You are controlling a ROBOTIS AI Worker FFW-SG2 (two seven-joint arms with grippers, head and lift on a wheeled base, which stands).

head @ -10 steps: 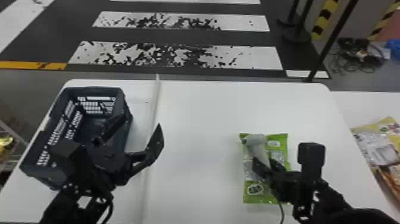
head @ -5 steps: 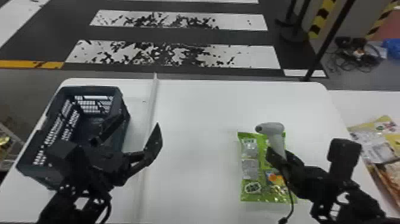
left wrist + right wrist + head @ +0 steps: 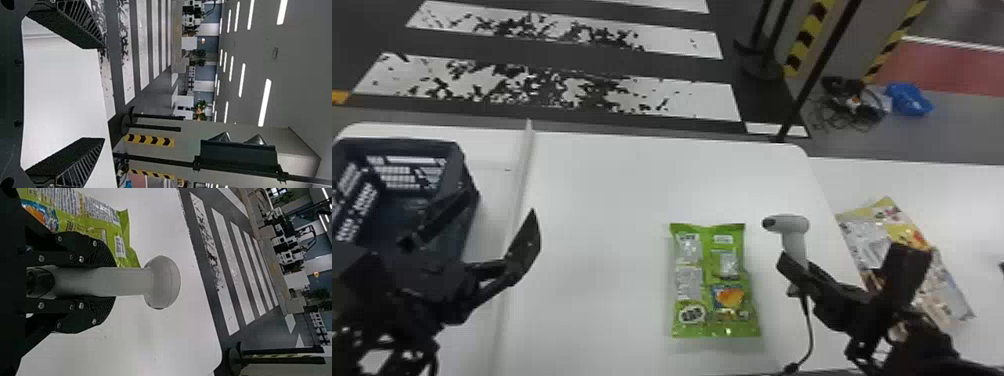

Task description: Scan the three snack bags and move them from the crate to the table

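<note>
The right hand [image 3: 797, 267] pinches the upright scanner [image 3: 793, 225], facing left; the left hand [image 3: 498, 207] is spread.

bag [image 3: 702, 280]: green | scanner [image 3: 794, 232]: pale grey | crate [image 3: 407, 144]: dark blue | bench [image 3: 602, 200]: white | strip [image 3: 806, 37]: yellow-black striped | floor [image 3: 682, 70]: dark, white-striped

On the table [image 3: 597, 200], the crate [image 3: 456, 162] sits left of a snack bag [image 3: 706, 280]; the handheld scanner [image 3: 793, 224] is right of both.
</note>
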